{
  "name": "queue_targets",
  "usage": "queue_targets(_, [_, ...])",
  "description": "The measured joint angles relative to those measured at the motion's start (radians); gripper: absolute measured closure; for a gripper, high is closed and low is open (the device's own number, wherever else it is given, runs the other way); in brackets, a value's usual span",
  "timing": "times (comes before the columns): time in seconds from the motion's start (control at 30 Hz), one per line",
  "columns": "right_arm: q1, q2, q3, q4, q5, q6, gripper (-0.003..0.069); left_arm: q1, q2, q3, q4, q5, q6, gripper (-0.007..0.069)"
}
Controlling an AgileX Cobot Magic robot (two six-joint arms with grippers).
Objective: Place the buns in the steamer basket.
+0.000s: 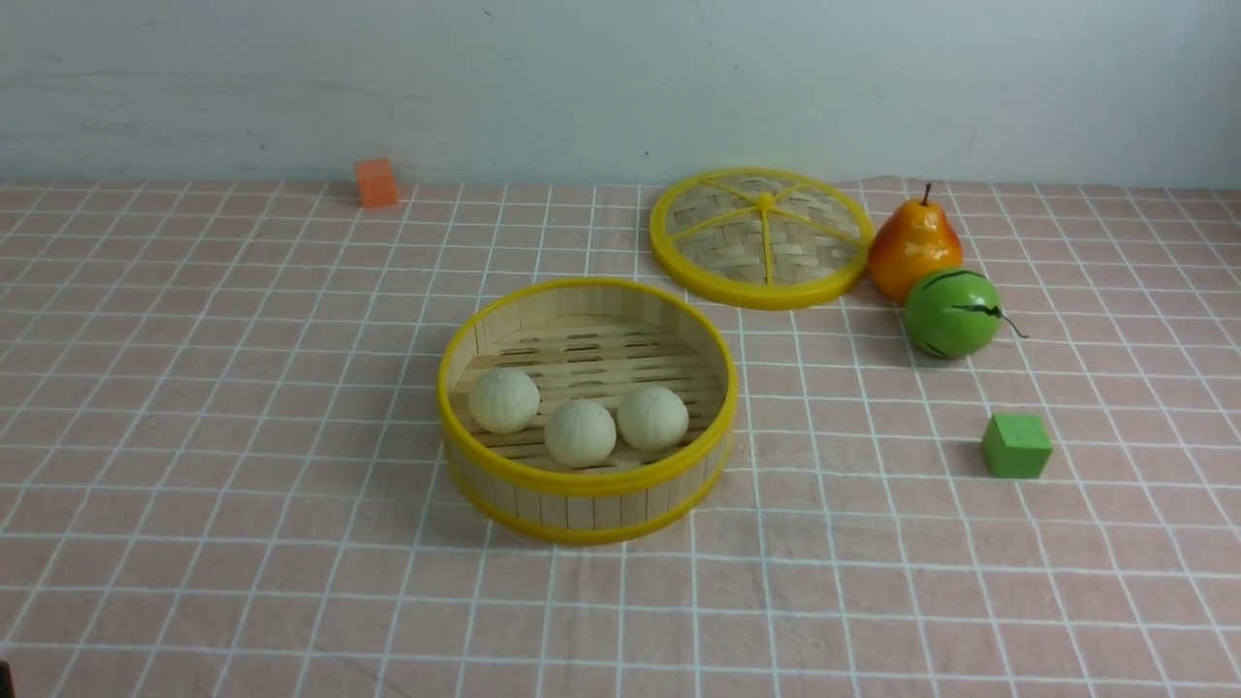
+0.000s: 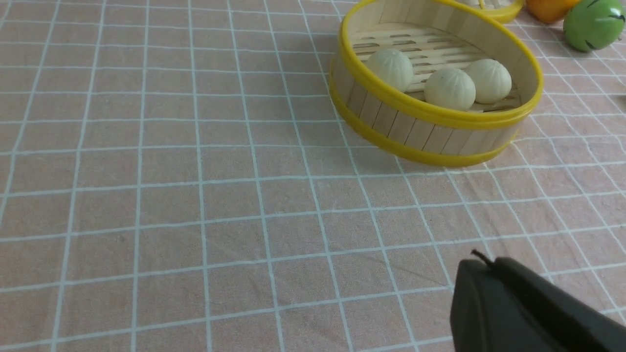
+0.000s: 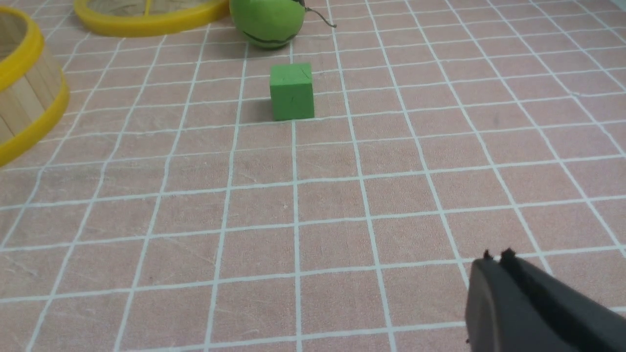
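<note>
Buns: three cream, matte, faintly ribbed dough balls (image 1: 580,432), in a row on the slatted floor by the near wall of the basket.
Steamer basket: round bamboo basket with two yellow rim bands (image 1: 587,485), mid-tabletop (image 1: 194,436), pink grid cloth.
Left gripper (image 2: 484,266): closed, empty, high over cloth; left wrist view only.
Right gripper (image 3: 495,258): closed, empty; right wrist view only.
Front view only: small orange cube (image 1: 376,182) at far edge.
Writing: none legible.
</note>
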Motion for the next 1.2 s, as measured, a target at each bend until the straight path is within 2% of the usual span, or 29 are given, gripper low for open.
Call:
queue_targets(1.0, [0.0, 0.0, -0.001, 0.0, 0.001, 0.0, 0.0619, 0.001, 0.0, 0.018, -0.011, -0.007, 0.0, 0.0607])
queue_targets(1.1, [0.0, 0.0, -0.001, 0.0, 0.001, 0.0, 0.0616, 0.03, 0.0, 0.05, -0.032, -0.022, 0.0, 0.0607])
queue_targets(1.2, [0.0, 0.0, -0.001, 0.0, 0.001, 0.0, 0.061, 0.119, -0.005, 0.111, -0.127, -0.176, 0.0, 0.0608])
